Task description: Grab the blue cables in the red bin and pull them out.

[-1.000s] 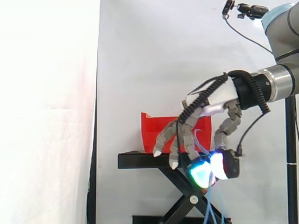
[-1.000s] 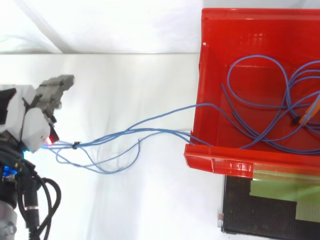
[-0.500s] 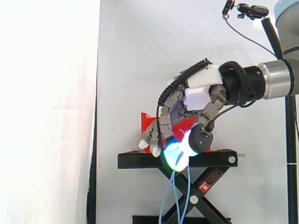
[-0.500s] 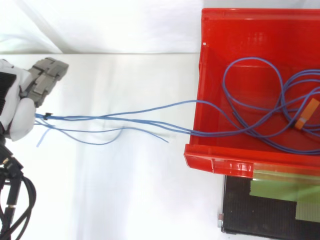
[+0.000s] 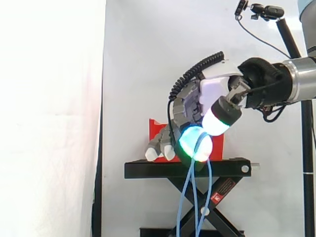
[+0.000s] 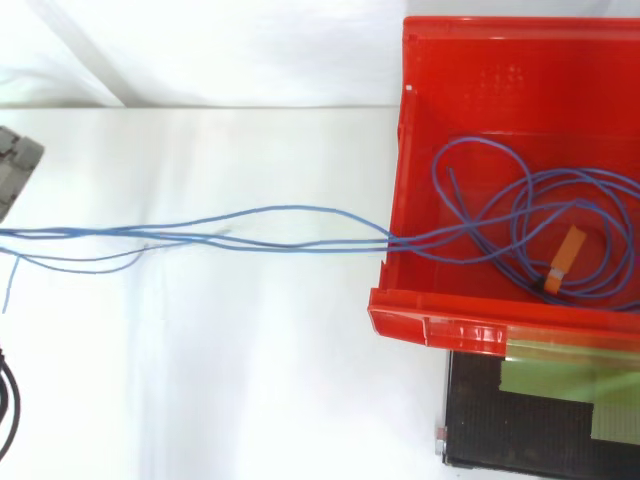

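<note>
Before the white curtain: we see the open red plastic bin [image 6: 450,325] on the black scissor stand [image 5: 148,170], with the robot's hand [image 5: 217,91] raised in front of it.
Hand: its fingers are curled, and a green-cyan fingertip [image 5: 193,143] and the white-green thumb pad are pressed together on the thin blue cables [image 6: 100,232]. We read this as a closed pinch on them.
Cables: part of them lies looped inside the bin. The rest leaves over the bin's wall and stretches to the left edge of the top view.
Change in the hand: half a second ago its glowing pads were level with the stand's top plate. Now they sit higher, in front of the bin, with the thumb pad turned more towards the side camera. From above it has drawn back to the left edge, where we see a grey finger piece [image 6: 12,165].
Change in the cables: the strands run straighter, and the loops in the bin are smaller and more bunched. The small orange tag [image 6: 565,258] on them has slid left, nearer the front rim, and the loose ends have travelled left.
From the side we learn: the strands hang down from the pinch, across the front of the stand.
From above we learn: the loops and the tag lie inside the bin.
</note>
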You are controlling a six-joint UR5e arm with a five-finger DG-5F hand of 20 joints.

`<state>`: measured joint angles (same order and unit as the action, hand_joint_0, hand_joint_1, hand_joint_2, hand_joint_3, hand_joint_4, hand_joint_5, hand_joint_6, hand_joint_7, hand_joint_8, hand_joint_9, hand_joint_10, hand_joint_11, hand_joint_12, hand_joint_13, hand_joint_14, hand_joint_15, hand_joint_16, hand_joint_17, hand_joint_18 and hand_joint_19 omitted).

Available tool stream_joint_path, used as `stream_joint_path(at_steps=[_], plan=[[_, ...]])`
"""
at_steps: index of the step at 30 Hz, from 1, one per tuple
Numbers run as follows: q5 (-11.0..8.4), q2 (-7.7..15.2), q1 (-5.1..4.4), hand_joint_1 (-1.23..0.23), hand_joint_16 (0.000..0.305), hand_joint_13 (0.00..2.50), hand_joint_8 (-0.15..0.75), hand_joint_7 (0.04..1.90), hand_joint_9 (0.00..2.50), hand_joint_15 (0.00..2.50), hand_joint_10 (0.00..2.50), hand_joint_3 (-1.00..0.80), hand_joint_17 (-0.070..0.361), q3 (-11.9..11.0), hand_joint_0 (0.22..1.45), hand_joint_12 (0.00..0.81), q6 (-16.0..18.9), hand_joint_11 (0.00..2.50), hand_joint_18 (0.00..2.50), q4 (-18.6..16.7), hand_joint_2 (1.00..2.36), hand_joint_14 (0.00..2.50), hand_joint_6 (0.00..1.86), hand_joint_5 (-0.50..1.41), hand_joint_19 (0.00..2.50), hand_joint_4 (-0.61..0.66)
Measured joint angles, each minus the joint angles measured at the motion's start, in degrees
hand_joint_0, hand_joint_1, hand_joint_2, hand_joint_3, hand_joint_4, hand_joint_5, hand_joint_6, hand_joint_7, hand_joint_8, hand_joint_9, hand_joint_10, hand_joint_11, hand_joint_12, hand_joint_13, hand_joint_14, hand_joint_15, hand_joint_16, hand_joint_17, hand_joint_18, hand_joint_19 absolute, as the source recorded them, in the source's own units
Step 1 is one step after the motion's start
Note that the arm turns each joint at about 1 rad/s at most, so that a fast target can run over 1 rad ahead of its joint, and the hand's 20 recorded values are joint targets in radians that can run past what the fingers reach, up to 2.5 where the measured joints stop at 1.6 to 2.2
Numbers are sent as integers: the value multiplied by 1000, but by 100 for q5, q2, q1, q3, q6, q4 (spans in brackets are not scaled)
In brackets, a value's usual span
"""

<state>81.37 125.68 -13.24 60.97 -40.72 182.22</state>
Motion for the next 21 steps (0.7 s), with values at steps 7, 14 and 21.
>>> stream_joint_path(at_steps=[7,14,21], plan=[[-4,0,-153,-871,43,416,281,425,811,343,22,-1000,96,1,959,322,1107,544,213,2,1000,12,641,865,374,190],[-66,0,-326,-871,43,417,281,418,808,344,20,-1000,96,2,959,322,2010,562,215,-32,1000,13,642,865,375,180],[-390,1,-530,-871,43,423,281,418,815,345,22,-1000,96,3,960,323,2489,558,218,-188,1000,13,645,863,374,180]])
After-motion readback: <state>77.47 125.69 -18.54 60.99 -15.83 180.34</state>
